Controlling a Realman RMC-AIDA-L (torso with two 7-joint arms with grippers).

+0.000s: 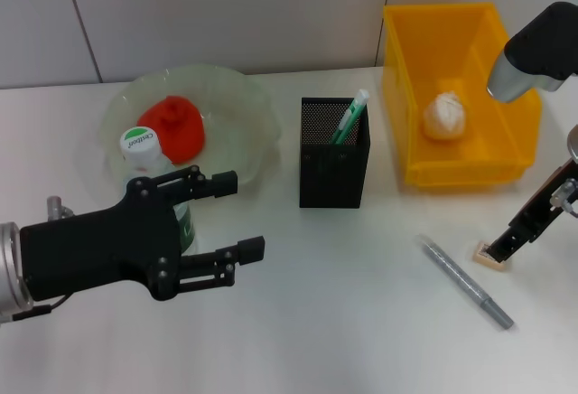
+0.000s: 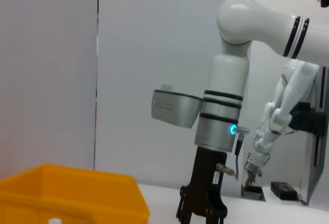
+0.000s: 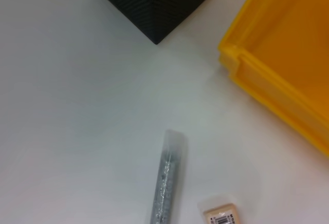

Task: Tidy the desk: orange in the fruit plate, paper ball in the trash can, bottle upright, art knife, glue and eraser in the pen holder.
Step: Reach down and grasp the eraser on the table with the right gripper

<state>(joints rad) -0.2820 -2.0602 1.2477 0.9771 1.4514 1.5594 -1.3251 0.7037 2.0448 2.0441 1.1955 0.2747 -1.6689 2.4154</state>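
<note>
The orange lies in the glass fruit plate. A green-capped bottle stands upright at the plate's near rim. My left gripper is just in front of it, open, with its palm covering the bottle's lower body. The black mesh pen holder holds the green-and-white glue. The paper ball lies in the yellow trash can. The grey art knife and the eraser lie on the table. My right gripper reaches down at the eraser.
The white table carries everything. The pen holder and trash can stand beyond the art knife. The left wrist view shows the trash can and, behind it, my right gripper.
</note>
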